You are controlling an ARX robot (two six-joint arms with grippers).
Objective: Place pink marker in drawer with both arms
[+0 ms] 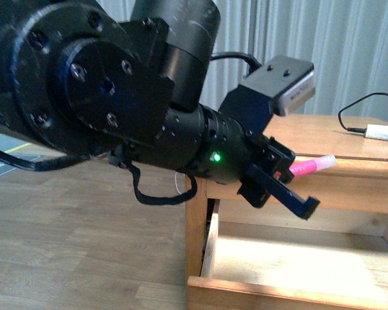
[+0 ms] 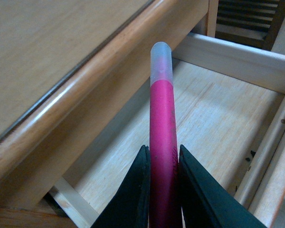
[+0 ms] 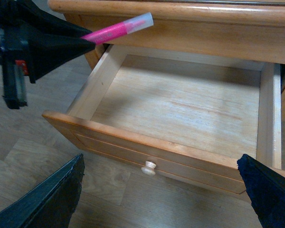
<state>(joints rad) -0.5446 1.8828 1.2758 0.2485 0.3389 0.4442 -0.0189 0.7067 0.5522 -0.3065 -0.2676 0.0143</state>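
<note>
Left gripper [image 1: 294,181] is clamped on the pink marker [image 1: 310,166], which sits roughly level in the air above the left side of the open drawer [image 3: 147,147], pale tip beside the worktop [image 1: 323,132] edge over the drawer. Right gripper [image 3: 160,161] is spread wide and holds nothing, out in front of the drawer's knob [image 3: 149,167]. A white adapter [image 1: 381,132] lies on the worktop above the drawer.
</note>
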